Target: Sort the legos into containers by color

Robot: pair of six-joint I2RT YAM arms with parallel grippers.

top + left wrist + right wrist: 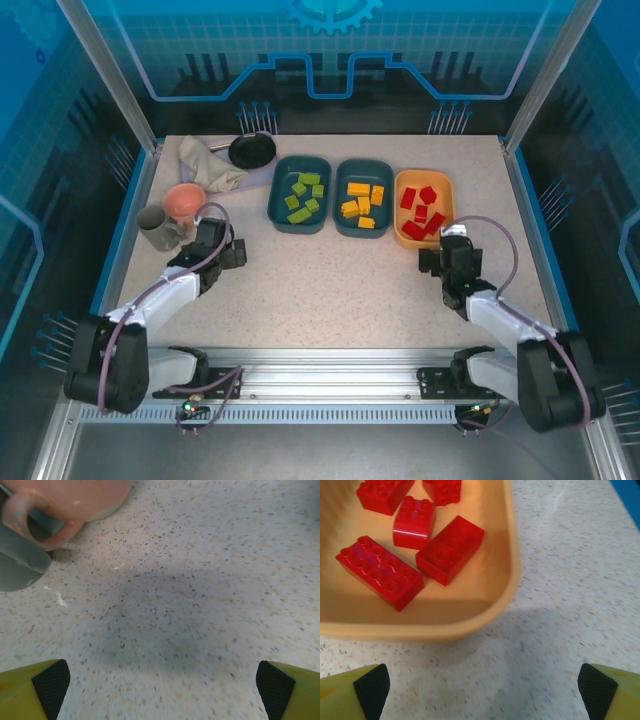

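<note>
Three containers are lined up across the far part of the bench (330, 290), so that each colour is given its own place. The yellow-orange tub (445, 615) closes the row on the right, and the red legos (385, 572) are gathered in it. Directly left of that tub a dark teal tub (337, 196) is seen with the yellow-orange legos (362, 201). One place further left, a second teal tub (275, 190) is filled with the green legos (303, 196). No loose brick can be made out on the bench, so the sorting is judged to be complete or very nearly so.

The red bricks are shown glossy and studded, some square and some oblong, lying flat or slightly tilted against one another.

The right end effector (480, 685) is held just on the near side of the yellow-orange tub, its jaws spread wide and nothing between them. The left end effector (160, 685) is moving well to the left of that tub, beside a pink mug (183, 198) and a grey cup (155, 228), equally wide and empty. Both are presumably kept low and clear because nothing is left to be lifted.
</note>
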